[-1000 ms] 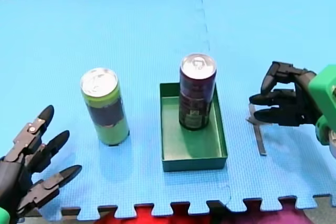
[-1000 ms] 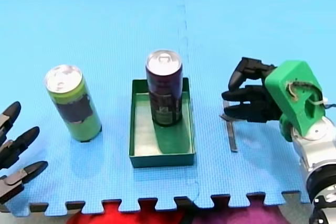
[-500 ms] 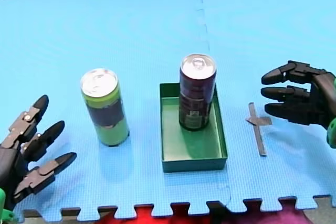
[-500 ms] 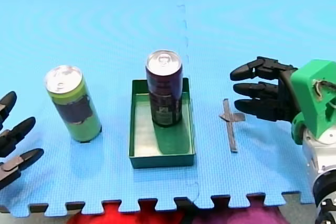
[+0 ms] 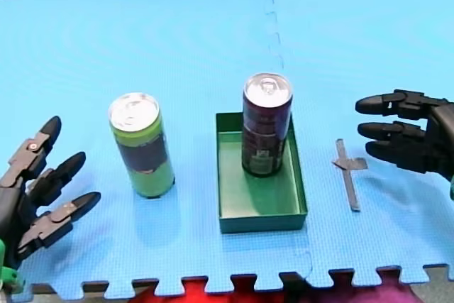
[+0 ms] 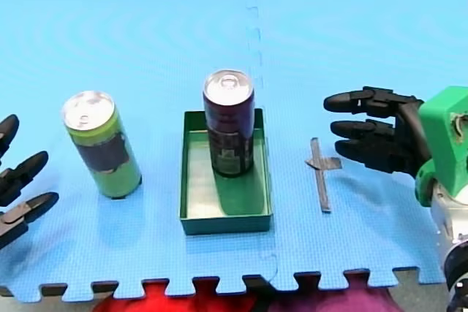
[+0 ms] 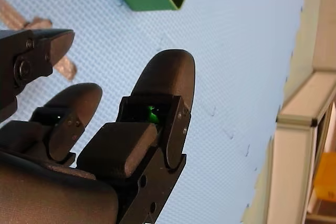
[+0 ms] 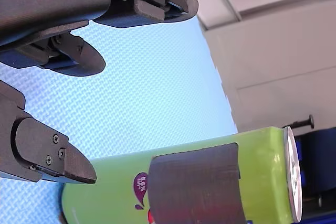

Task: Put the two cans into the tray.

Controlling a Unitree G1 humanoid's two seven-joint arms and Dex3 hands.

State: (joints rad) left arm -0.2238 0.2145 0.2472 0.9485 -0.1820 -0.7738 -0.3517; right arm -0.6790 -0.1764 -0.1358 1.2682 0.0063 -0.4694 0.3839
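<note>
A lime-green can with a dark label stands upright on the blue mat, left of the tray. In the second wrist view the same green can shows close beyond black fingers. A dark purple can stands upright in the far half of the green tray. My left hand is at the front left, apart from the green can and holding nothing. My right hand is at the right edge, to the right of the tray, also holding nothing.
A grey tape cross is stuck to the mat between the tray and my right hand. The mat's jagged front edge runs close below the tray, with red and purple cloth beyond it. A seam runs back from the tray.
My right hand's fingers have uncurled and the hand has pulled back to the right, away from the tape cross. My left hand has shifted slightly left. Cans and tray have not moved.
</note>
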